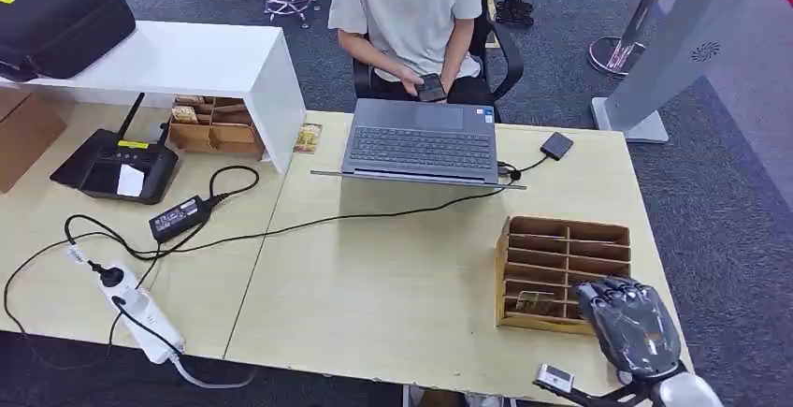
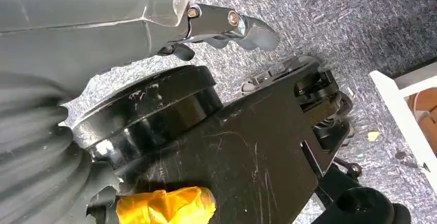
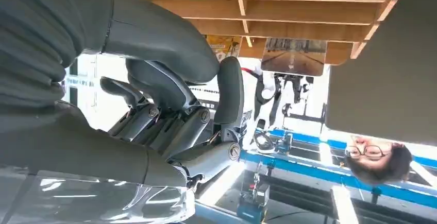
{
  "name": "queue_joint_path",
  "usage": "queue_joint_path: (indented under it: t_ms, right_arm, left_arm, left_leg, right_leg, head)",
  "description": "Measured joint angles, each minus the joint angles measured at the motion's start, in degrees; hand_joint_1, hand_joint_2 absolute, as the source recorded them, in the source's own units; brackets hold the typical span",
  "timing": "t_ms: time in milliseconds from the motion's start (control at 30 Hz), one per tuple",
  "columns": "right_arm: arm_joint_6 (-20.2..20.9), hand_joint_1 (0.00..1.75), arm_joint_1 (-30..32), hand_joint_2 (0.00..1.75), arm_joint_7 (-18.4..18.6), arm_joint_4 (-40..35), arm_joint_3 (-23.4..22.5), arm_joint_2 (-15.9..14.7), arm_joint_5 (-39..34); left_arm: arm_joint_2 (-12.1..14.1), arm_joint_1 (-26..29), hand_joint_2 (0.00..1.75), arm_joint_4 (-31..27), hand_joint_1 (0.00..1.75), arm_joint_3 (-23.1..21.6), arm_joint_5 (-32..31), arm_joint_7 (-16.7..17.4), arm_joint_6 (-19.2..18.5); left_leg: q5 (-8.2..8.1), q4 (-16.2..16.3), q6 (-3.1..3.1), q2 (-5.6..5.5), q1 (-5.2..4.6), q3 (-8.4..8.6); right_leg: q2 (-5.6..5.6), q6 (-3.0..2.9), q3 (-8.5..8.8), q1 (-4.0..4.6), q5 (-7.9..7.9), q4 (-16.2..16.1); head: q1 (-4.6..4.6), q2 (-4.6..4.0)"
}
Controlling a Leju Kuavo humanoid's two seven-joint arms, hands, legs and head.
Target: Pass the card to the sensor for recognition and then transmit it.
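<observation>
A wooden slotted card rack (image 1: 561, 239) stands on the table's right side, with a card (image 1: 535, 302) lying in its near row. My right hand (image 1: 628, 323) hovers over the rack's near right corner, fingers bent downward and holding nothing. In the right wrist view, that hand (image 3: 170, 105) has its fingers loosely bent and apart from the thumb, a short way from the card (image 3: 293, 55) in the rack (image 3: 309, 7). The black router (image 1: 117, 166) with an antenna sits at the table's left. My left hand (image 2: 216, 23) hangs over grey carpet, fingers extended and empty.
An open laptop (image 1: 421, 140) lies at the table's far middle, with a person seated behind it holding a phone (image 1: 431, 87). Cables, a power brick (image 1: 178, 218) and a power strip (image 1: 140, 309) lie at the left. A white shelf (image 1: 187, 61) stands at the far left.
</observation>
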Motion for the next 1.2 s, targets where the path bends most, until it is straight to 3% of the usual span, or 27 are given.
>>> queue_joint_path:
  t_ms: [100, 133, 167, 300, 567, 767, 1200]
  right_arm:
    - [-0.11, 1.75, 0.28, 1.75, 0.00, -0.50, -0.22, -0.15, -0.02]
    - [-0.20, 0.23, 0.58, 1.75, 0.02, -0.88, -0.46, -0.28, 0.00]
    - [-0.31, 0.00, 0.96, 1.75, 0.02, -1.27, -0.66, -0.50, 0.02]
    - [-0.48, 0.00, 4.49, 1.75, 1.55, -4.54, -2.18, -1.88, 1.33]
    - [-0.59, 0.00, 18.06, 1.75, 7.70, -15.76, -7.50, -4.88, 5.53]
    - [-0.59, 0.00, 27.71, 1.75, 14.21, -23.76, -9.81, -9.23, 6.60]
    - [-0.59, 0.00, 32.19, 1.75, 16.15, -28.74, -10.41, -11.80, 6.56]
  left_arm:
    - [0.00, 0.00, 1.75, 0.00, 0.00, 0.02, 0.02, 0.00, 0.02]
    - [0.00, 0.00, 1.75, 0.00, 0.00, 0.04, 0.04, 0.00, 0.02]
    - [0.00, 0.00, 1.75, 0.00, 0.00, 0.11, 0.09, 0.00, 0.04]
    - [0.00, 0.07, 1.75, 0.00, 0.00, 0.85, 0.68, 0.00, 0.11]
    - [0.00, 0.31, 1.75, 0.00, 0.00, 2.32, 1.92, -0.50, 0.61]
    - [0.00, 0.53, 1.75, 0.00, 0.00, 3.41, 2.78, -1.20, 1.14]
    - [-0.02, 0.54, 1.75, 0.00, 0.00, 4.09, 2.82, -1.38, 1.18]
  left_leg:
    - [0.00, 0.00, 0.00, 0.00, 0.00, 0.00]
    - [0.00, 0.00, 0.00, -0.01, 0.00, 0.00]
    - [0.00, 0.00, 0.00, -0.01, 0.00, 0.00]
    - [-0.01, 0.01, 0.01, -0.04, -0.01, 0.00]
    - [-0.11, 0.00, 0.03, -0.05, -0.01, -0.01]
    - [-0.11, 0.00, 0.03, -0.01, -0.01, -0.01]
    - [-0.11, 0.01, 0.03, 0.04, 0.00, 0.03]
  right_leg:
    - [0.00, 0.00, 0.00, 0.00, 0.00, 0.00]
    - [-0.01, 0.00, 0.00, 0.00, 0.00, 0.00]
    - [-0.01, 0.00, 0.00, 0.00, 0.00, -0.01]
    - [-0.03, 0.01, -0.01, 0.00, -0.01, -0.03]
    - [-0.05, -0.01, -0.02, -0.01, -0.06, -0.03]
    - [-0.01, 0.00, -0.01, -0.01, -0.07, -0.03]
    - [0.02, 0.00, 0.01, -0.01, -0.06, -0.03]
  head:
    - [0.00, 0.00]
    - [0.00, 0.00]
    - [-0.02, 0.00]
    - [-0.02, 0.00]
    - [-0.02, 0.00]
    - [0.00, 0.00]
    - [0.02, 0.00]
